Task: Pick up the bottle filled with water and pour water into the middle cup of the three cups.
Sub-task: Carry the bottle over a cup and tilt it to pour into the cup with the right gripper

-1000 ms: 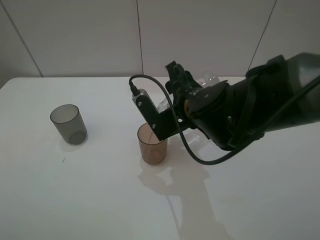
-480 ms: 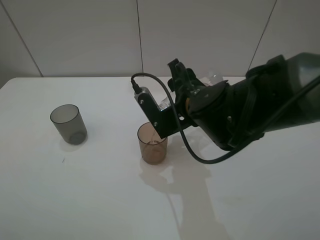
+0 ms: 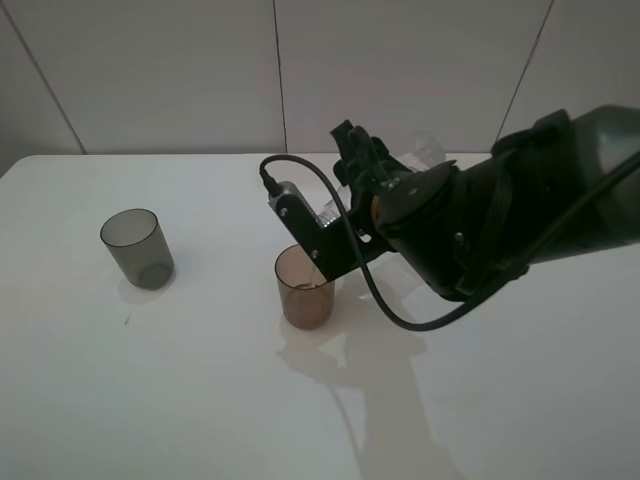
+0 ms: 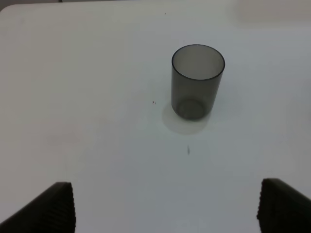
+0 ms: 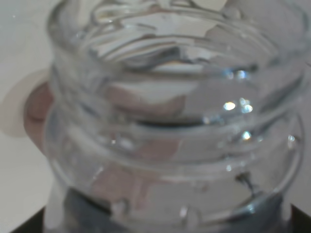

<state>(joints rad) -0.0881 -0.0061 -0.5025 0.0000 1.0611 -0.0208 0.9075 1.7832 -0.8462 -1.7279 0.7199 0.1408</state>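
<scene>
Bottle (image 5: 170,121): light, stiff, slick clear plastic; probably best held at mid-body.
Right tool (image 3: 340,205): clamped on it, tilted over amber cup (image 3: 305,290).
Left tool (image 4: 165,208): apart, empty.

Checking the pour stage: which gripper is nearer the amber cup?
Right. The right gripper holds the bottle tilted just above the amber cup. The left gripper is outside the high view, open, facing only the grey cup off to the side.
</scene>
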